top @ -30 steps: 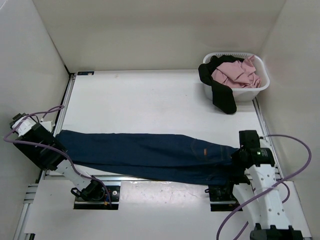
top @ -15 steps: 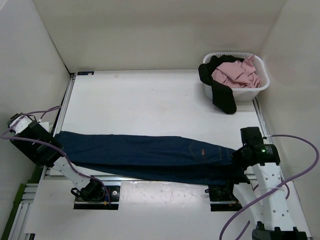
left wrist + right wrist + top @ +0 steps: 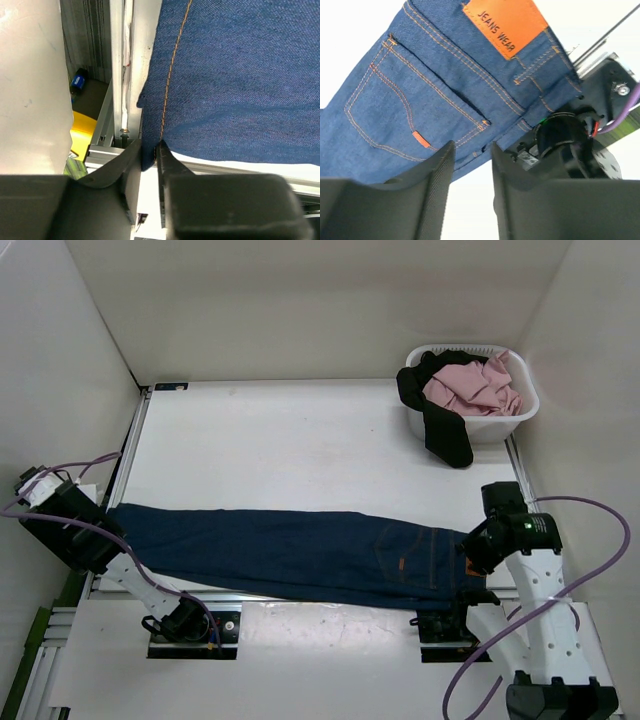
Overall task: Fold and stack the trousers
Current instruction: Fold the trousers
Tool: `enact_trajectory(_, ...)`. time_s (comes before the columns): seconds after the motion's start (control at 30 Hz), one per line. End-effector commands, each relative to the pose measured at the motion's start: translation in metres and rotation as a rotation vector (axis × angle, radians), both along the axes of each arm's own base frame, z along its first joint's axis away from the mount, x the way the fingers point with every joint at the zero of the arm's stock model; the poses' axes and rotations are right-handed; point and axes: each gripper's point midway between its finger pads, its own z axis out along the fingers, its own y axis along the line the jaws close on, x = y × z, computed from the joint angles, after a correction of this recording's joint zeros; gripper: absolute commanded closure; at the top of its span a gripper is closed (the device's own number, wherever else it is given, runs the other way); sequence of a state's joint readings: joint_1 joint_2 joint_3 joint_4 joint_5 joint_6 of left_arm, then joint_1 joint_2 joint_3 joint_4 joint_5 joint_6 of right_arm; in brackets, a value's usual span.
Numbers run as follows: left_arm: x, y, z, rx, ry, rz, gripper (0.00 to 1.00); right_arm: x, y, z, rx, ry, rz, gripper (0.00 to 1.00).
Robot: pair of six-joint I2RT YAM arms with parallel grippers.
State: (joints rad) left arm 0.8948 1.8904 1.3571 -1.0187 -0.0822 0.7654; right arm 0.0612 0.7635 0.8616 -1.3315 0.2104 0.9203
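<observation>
trousers waist dropped flat; right gripper let go

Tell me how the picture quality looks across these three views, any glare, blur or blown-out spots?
Top external: even soft light, trousers sharp, faint shadows only. Left wrist: denim weave crisp, the left end effector dark and soft up close. Right wrist: table blown out to white, patch lettering readable.
</observation>
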Motion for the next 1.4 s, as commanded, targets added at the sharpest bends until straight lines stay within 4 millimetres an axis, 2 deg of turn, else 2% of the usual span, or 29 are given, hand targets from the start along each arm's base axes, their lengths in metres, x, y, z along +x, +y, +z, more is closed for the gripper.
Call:
enact_trajectory(0.0,0.013,0.029,0.009,0.097,-0.050,-0.004,0.67,0.012,0.012,-0.007,0.045,0.038,0.079,0.63)
enact_trajectory(0.03,0.013,0.029,0.013,0.105,-0.056,-0.004,0.65,0.021,0.015,-0.015,0.046,0.029,0.093,0.66)
enact_trajectory(0.07,0.012,0.028,0.012,0.098,-0.051,-0.004,0.64,0.014,0.019,-0.038,0.057,0.106,0.090,0.69)
enact_trajectory(0.13,0.015,0.023,0.016,0.101,-0.065,-0.016,0.57,0.015,0.027,-0.058,0.061,0.148,0.104,0.69)
enact_trajectory(0.2,0.014,0.022,0.021,0.105,-0.069,-0.016,0.52,0.015,0.026,-0.084,0.019,0.221,0.105,0.69)
enact_trajectory(0.27,0.014,0.013,0.024,0.095,-0.077,-0.027,0.43,0.025,0.023,-0.101,-0.057,0.253,0.114,0.69)
enact_trajectory(0.3,0.014,0.013,0.029,0.106,-0.086,-0.027,0.42,0.028,0.024,-0.106,-0.085,0.256,0.128,0.71)
enact_trajectory(0.33,0.015,0.005,0.032,0.097,-0.097,-0.039,0.42,0.027,0.021,-0.116,-0.120,0.303,0.122,0.73)
enact_trajectory(0.37,0.018,-0.001,0.032,0.088,-0.105,-0.053,0.40,0.039,0.018,-0.119,-0.151,0.283,0.118,0.75)
enact_trajectory(0.43,0.019,-0.011,0.035,0.076,-0.117,-0.069,0.40,0.040,0.015,-0.131,-0.196,0.353,0.129,0.83)
enact_trajectory(0.5,0.021,-0.031,0.035,0.048,-0.125,-0.115,0.39,0.063,0.015,-0.130,-0.230,0.328,0.125,0.87)
enact_trajectory(0.57,0.024,-0.047,0.032,0.028,-0.111,-0.158,0.38,0.081,0.005,-0.133,-0.314,0.326,0.152,0.90)
enact_trajectory(0.6,0.021,-0.055,0.029,0.016,-0.101,-0.170,0.38,0.107,0.007,-0.126,-0.332,0.273,0.155,0.92)
enact_trajectory(0.7,0.022,-0.073,0.020,-0.018,-0.073,-0.200,0.36,0.144,0.003,-0.126,-0.371,0.261,0.181,0.96)
enact_trajectory(0.73,0.024,-0.076,0.020,-0.019,-0.074,-0.199,0.36,0.168,0.003,-0.123,-0.379,0.239,0.174,0.97)
enact_trajectory(0.83,0.034,-0.087,0.020,-0.028,-0.083,-0.211,0.36,0.203,0.007,-0.121,-0.397,0.198,0.221,0.99)
enact_trajectory(0.87,0.035,-0.089,0.017,-0.037,-0.074,-0.219,0.36,0.226,0.011,-0.109,-0.401,0.141,0.226,0.99)
enact_trajectory(0.97,0.041,-0.095,0.011,-0.052,-0.062,-0.202,0.36,0.250,0.008,-0.088,-0.447,0.084,0.265,0.99)
enact_trajectory(1.0,0.042,-0.097,0.009,-0.051,-0.049,-0.203,0.36,0.260,0.006,-0.075,-0.451,0.053,0.277,0.99)
enact_trajectory(1.07,0.044,-0.099,0.002,-0.061,-0.038,-0.199,0.36,0.265,-0.001,-0.061,-0.446,0.021,0.277,0.94)
enact_trajectory(1.1,0.045,-0.096,0.002,-0.043,-0.039,-0.188,0.36,0.266,0.000,-0.047,-0.440,-0.012,0.303,0.92)
enact_trajectory(1.17,0.040,-0.101,-0.010,-0.057,-0.005,-0.197,0.36,0.249,-0.005,-0.042,-0.433,0.006,0.309,0.86)
enact_trajectory(1.2,0.041,-0.100,-0.012,-0.053,-0.009,-0.197,0.36,0.240,-0.011,-0.030,-0.432,-0.009,0.294,0.74)
enact_trajectory(1.23,0.041,-0.098,-0.014,-0.038,-0.011,-0.197,0.36,0.229,-0.009,-0.029,-0.406,-0.005,0.270,0.70)
enact_trajectory(1.27,0.038,-0.098,-0.016,-0.037,0.002,-0.197,0.36,0.204,-0.020,-0.040,-0.386,0.057,0.241,0.67)
enact_trajectory(1.3,0.036,-0.099,-0.021,-0.043,0.009,-0.196,0.36,0.194,-0.022,-0.034,-0.358,0.029,0.209,0.55)
enact_trajectory(1.37,0.034,-0.101,-0.024,-0.045,0.012,-0.196,0.36,0.177,-0.025,-0.045,-0.258,0.015,0.117,0.38)
